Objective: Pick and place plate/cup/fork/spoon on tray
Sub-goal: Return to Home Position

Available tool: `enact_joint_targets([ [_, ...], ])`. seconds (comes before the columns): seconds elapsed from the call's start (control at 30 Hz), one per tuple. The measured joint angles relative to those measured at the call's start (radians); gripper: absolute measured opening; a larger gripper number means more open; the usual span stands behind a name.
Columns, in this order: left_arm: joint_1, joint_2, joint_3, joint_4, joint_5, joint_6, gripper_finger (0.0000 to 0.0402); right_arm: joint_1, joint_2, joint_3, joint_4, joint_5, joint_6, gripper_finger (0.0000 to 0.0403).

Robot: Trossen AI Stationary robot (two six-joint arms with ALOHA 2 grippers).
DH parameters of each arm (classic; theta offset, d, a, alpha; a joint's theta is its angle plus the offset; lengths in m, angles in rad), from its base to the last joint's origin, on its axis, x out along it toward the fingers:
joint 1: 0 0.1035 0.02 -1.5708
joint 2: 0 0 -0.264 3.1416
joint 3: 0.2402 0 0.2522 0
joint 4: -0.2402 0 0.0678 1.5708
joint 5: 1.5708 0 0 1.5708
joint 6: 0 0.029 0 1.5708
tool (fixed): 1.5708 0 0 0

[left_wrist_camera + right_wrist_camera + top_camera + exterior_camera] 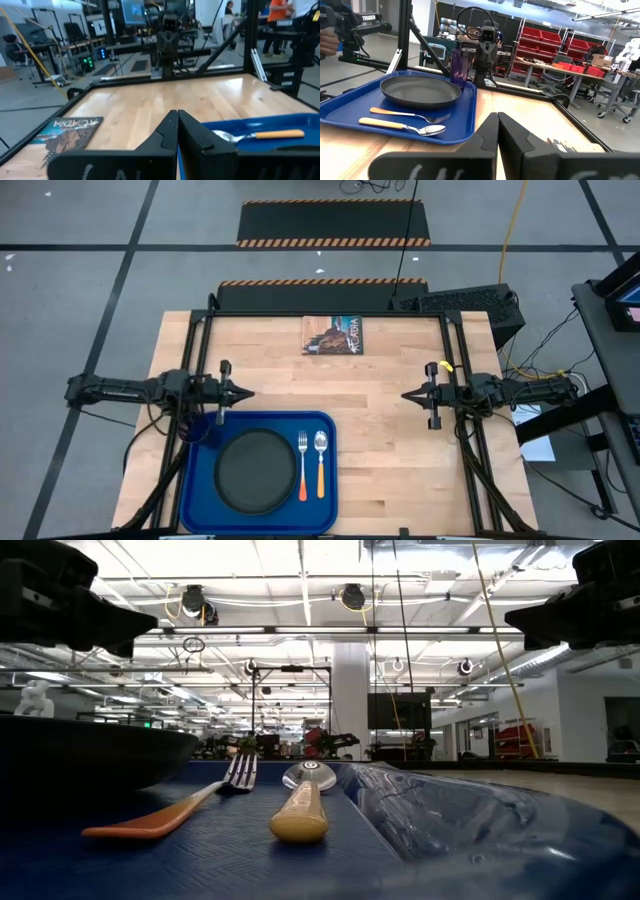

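The blue tray [195,500] lies at the table's near left. On it rest the black plate [257,471], the fork [302,465] and the spoon [321,462] side by side right of the plate, and the purple cup [459,66] standing upright at the tray's far left corner. My left gripper [246,393] is shut and empty above the tray's far edge, pointing right. My right gripper [408,394] is shut and empty over the bare table, pointing left. The fork [180,808] and spoon [300,802] show close up in the low view.
A printed card [333,335] lies flat near the table's far edge [320,315]. Bare wood lies between the two grippers and right of the tray. Black frame rails [455,360] run along both table sides.
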Motion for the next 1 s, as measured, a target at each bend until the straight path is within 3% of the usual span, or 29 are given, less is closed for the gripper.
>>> enact_joint_targets([
  [0.27, 0.0, -0.187, 0.0, -0.168, 0.0, -0.008, 0.0004, 0.0, 0.0, 0.0, 0.0, 0.0, 0.0, 0.0],
  [1.0, 0.0, -0.182, 0.002, -0.176, -0.012, 0.005, 0.0008, 0.0, 0.0, 0.0, 0.001, 0.0, 0.0, 0.0],
])
